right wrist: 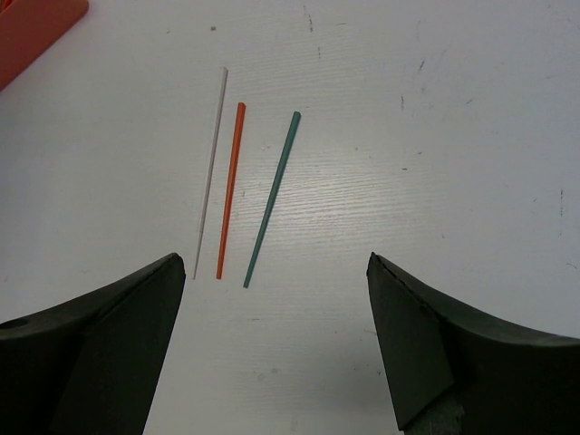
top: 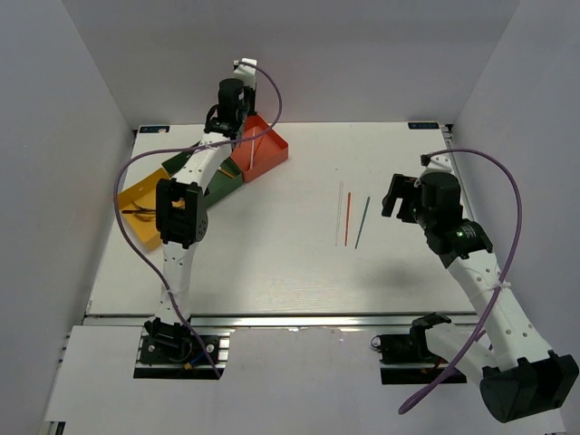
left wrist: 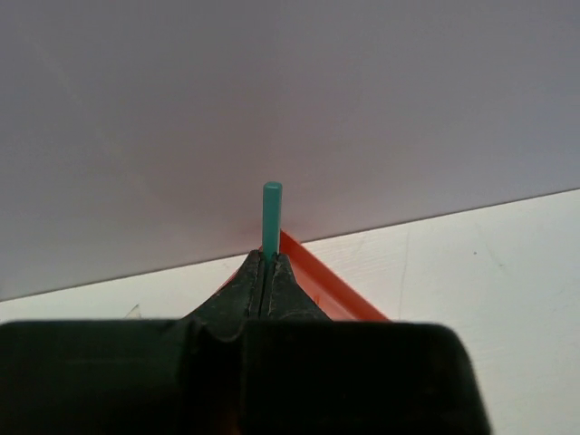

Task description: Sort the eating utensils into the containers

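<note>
Only the left wrist view shows what the left gripper (left wrist: pixel 267 260) has: its fingers are pressed together on a teal chopstick (left wrist: pixel 272 216), whose blunt end sticks out past the fingertips, in line with them, toward the wall (left wrist: pixel 272 91). A corner of the red-orange box (left wrist: pixel 328 287) lies just beyond the fingertips. The top view adds the yellow box (top: pixel 134 201) and dark green box (top: pixel 179 163), back along that arm. The right gripper (right wrist: pixel 272 265) is spread wide and holds nothing. Ahead of its fingers, on the table (right wrist: pixel 453 136), lie a silver chopstick (right wrist: pixel 210 172), a red chopstick (right wrist: pixel 229 190) and a second teal chopstick (right wrist: pixel 272 199). They lie side by side, pointing lengthwise away from the gripper, the teal one angling rightward at its far end.
</note>
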You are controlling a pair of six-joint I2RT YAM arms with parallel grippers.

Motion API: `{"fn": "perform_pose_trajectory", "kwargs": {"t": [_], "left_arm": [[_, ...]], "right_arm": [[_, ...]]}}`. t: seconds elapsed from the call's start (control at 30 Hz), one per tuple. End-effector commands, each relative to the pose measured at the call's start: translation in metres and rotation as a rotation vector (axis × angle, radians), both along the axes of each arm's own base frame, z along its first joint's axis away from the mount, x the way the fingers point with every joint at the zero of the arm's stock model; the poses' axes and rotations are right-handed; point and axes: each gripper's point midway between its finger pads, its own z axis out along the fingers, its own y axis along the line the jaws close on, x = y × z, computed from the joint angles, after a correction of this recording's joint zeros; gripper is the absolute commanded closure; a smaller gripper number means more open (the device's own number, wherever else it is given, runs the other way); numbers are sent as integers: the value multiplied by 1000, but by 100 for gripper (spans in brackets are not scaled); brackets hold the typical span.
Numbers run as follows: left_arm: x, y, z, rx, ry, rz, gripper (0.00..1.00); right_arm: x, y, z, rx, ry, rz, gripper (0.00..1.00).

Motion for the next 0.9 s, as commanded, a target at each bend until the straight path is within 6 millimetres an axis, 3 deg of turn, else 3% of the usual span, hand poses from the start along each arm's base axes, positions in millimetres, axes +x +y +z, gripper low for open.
{"fn": "perform_pose_trajectory", "kwargs": {"t": [0.0, 0.07, 0.13, 0.3, 0.43, 0.47, 0.5, 0.53, 0.57, 0.63, 0.8, 0.83, 0.87], "left_arm": [[4, -12, 32, -71, -86, -31, 100], [7, -9, 1, -62, -38, -20, 97], [7, -8, -2, -62, -33, -20, 93], [0, -7, -33, -68, 18, -18, 86], [-3, -7, -36, -77, 40, -19, 68], [-4, -6, -36, -74, 47, -14, 53], [-7, -6, -38, -72, 55, -14, 47], [-10, -4, -26, -91, 40, -3, 41], [-11, -1, -18, -116, 22, 14, 5], [-16, 6, -5, -133, 3, 49, 2], [-35, 20, 76, -300, -70, 147, 2], [-43, 24, 82, -331, -36, 170, 2], [-55, 24, 106, -410, -46, 171, 2]], "right_arm": [[12, 2, 15, 9, -53, -1, 14], [14, 3, 10, 4, -38, -1, 14], [15, 2, 9, 2, -37, -5, 14], [17, 3, 9, 0, -41, -5, 13], [20, 2, 3, -8, -24, -14, 13], [21, 2, 1, -10, -20, -15, 13], [22, 2, 0, -12, -17, -18, 13], [23, 2, -4, -15, -7, -21, 11], [26, 1, -5, -14, -14, -26, 11], [30, -2, -12, -21, 4, -58, 11], [46, -5, -33, -26, 73, -130, 11], [51, -3, -49, -29, 129, -139, 11], [55, 0, -56, -13, 158, -155, 11]]}}
